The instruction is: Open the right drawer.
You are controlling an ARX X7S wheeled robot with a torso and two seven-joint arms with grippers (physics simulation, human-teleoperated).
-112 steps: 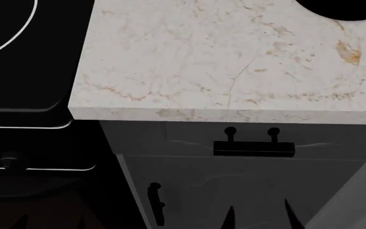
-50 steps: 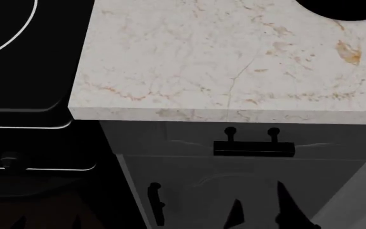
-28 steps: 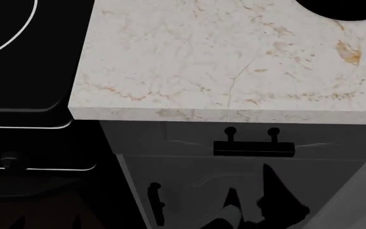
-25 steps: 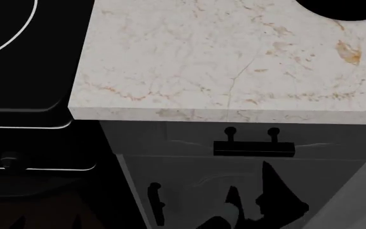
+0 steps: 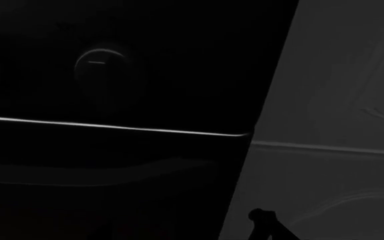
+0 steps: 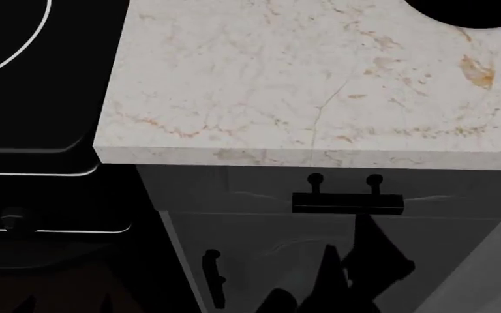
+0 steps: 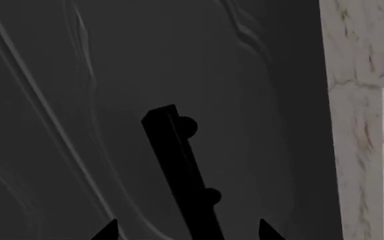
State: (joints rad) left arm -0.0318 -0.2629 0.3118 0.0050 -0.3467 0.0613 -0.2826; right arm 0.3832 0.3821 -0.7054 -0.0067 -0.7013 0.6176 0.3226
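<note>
The right drawer [image 6: 233, 186] is a shallow grey front just under the marble countertop, and it is closed. Its black bar handle [image 6: 348, 203] sits on two posts. My right gripper [image 6: 344, 238] comes up from below, open, with one fingertip just under the bar. In the right wrist view the handle [image 7: 178, 160] runs between my two spread fingertips [image 7: 108, 231], and the right gripper [image 7: 186, 231] is not closed on it. My left gripper [image 6: 68, 303] shows only as two faint dark tips, apart, low in front of the oven.
The black oven front [image 6: 33, 222] with a knob [image 6: 14, 218] is left of the drawer and fills most of the left wrist view [image 5: 112, 150]. The taller cabinet door [image 6: 259, 261] with a vertical handle [image 6: 214, 277] lies below the drawer. The countertop [image 6: 303, 85] overhangs above.
My right gripper has risen and moved toward the drawer handle, from the bottom edge of the view to just under the bar. The left arm and the drawer have not moved.
</note>
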